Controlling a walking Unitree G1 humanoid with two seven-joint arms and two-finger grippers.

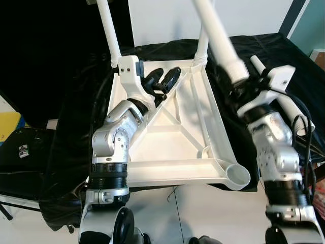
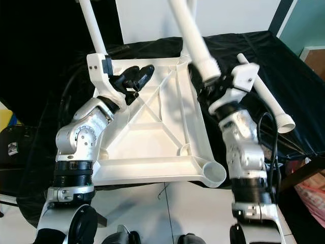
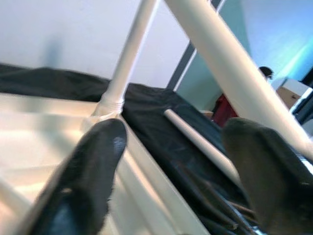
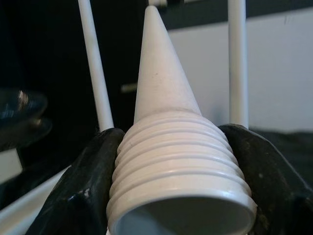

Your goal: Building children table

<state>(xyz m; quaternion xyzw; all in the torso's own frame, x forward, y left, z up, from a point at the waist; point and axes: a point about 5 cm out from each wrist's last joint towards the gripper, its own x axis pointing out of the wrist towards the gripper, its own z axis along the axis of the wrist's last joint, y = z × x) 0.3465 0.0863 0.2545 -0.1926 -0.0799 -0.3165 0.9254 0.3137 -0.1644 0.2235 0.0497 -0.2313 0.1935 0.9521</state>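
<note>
We are looking down at our own two silver arms nearest the camera, reaching out over a white tabletop (image 1: 172,147) that is lying upside down on a black cloth (image 1: 71,127), its ribbed underside facing up like a shallow tray. Nothing is lying loose inside its rim; our left gripper (image 1: 163,80) is hovering over the far left part of it with its fingers (image 3: 93,166) spread wide apart and gripping nothing. Two white legs are already standing in the far corner sockets, the far left leg (image 1: 108,28) and the far right leg (image 1: 203,48), while the near right socket (image 1: 237,175) is sitting open. Our right gripper (image 2: 213,84) is clamping its fingers (image 4: 83,191) around the threaded end of a third leg (image 2: 190,35), just beyond the tabletop's right edge. A fourth leg (image 2: 266,96) is lying on the cloth to the right.
</note>
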